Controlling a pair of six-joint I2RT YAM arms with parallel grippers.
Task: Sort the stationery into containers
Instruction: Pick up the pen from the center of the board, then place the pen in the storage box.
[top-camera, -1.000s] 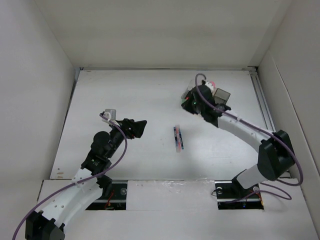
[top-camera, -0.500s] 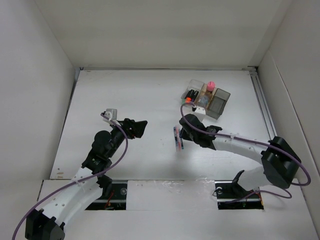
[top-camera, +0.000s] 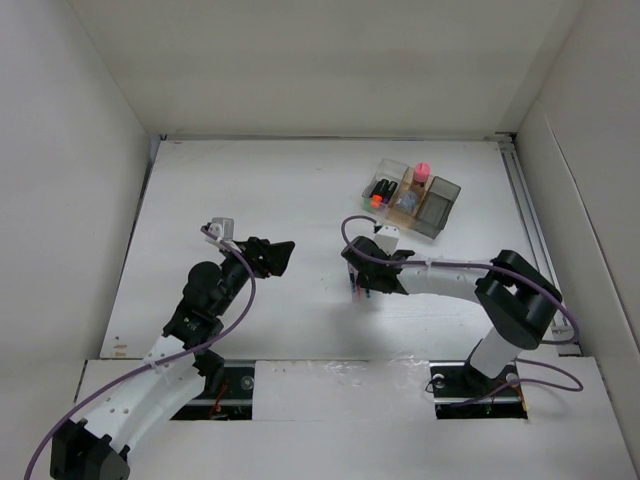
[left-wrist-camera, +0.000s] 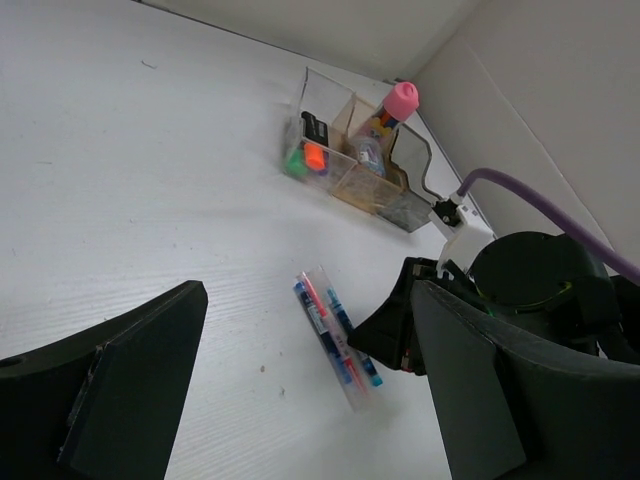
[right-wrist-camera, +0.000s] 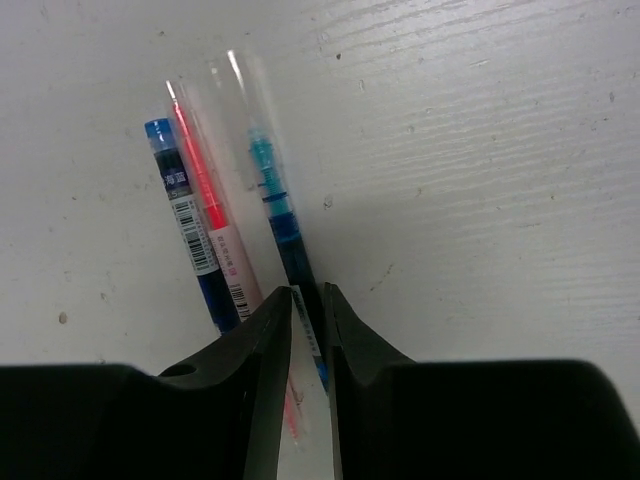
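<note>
Your right gripper (right-wrist-camera: 307, 305) is clamping its jaws on the teal-tipped pen (right-wrist-camera: 270, 185) lying on the table (top-camera: 250, 190), the pink pen (right-wrist-camera: 200, 180) resting just at its 9 o'clock. Your left gripper (top-camera: 285, 257) is hovering with jaws wide apart, and the boxes (top-camera: 438, 207) are sitting at the pens' 1 o'clock.

barcode stickers on the dark blue pen (right-wrist-camera: 192, 240) and pink pen (right-wrist-camera: 234, 272) — their print too small to read.

pens (left-wrist-camera: 336, 338) on table (top-camera: 250, 180) — side by side | boxes (top-camera: 441, 200) behind-right, well apart | right pincer (right-wrist-camera: 308, 293) astride one pen
</note>
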